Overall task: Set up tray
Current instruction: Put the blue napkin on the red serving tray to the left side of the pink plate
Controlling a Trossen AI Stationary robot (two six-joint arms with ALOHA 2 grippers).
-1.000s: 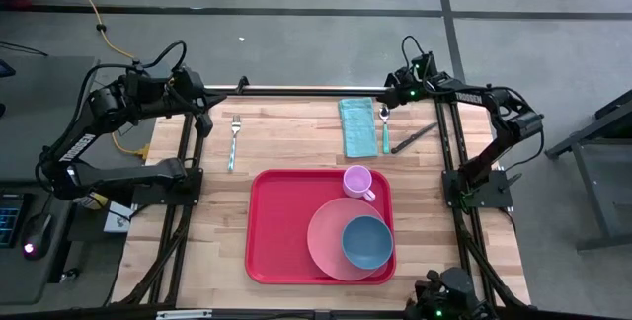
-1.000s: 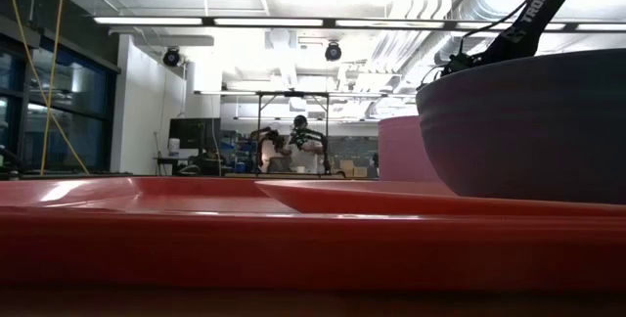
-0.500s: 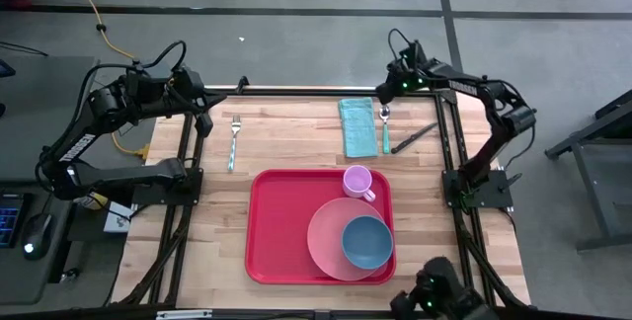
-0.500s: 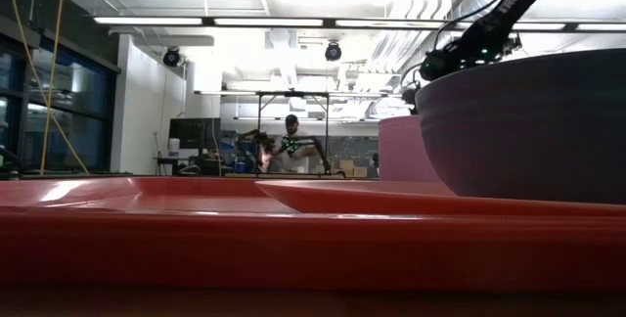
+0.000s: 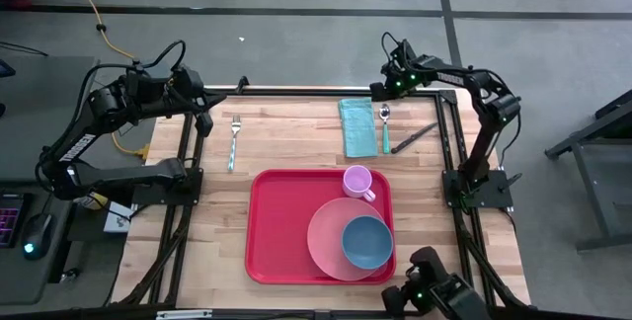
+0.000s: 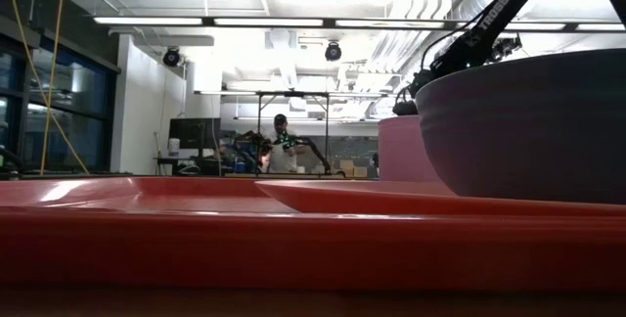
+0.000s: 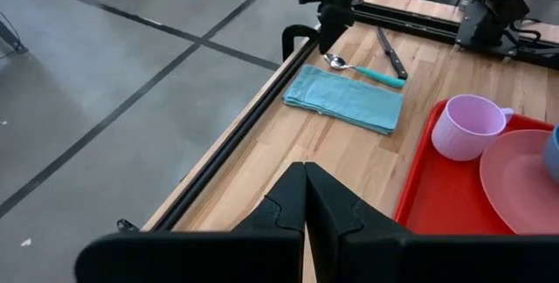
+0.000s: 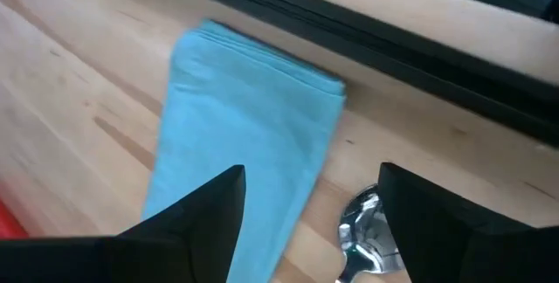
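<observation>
Tray sits on the table toward its near edge, roughly centred between your two arms. It is wider than it is deep, so its long axis runs left to right; its sides run square with the table edges. On it you have a plate at the near right, a blue bowl on the plate, and a pink cup at the far right corner with its handle toward the near right.

Your right gripper hangs over the table's far edge, above the spoon bowl and the far end of the napkin. Its jaws stand wide apart, holding and touching nothing; in the right wrist view the napkin and spoon show between the fingers.

Your left gripper waits at the far left edge near the fork, jaws together on nothing. A knife lies right of the spoon.
</observation>
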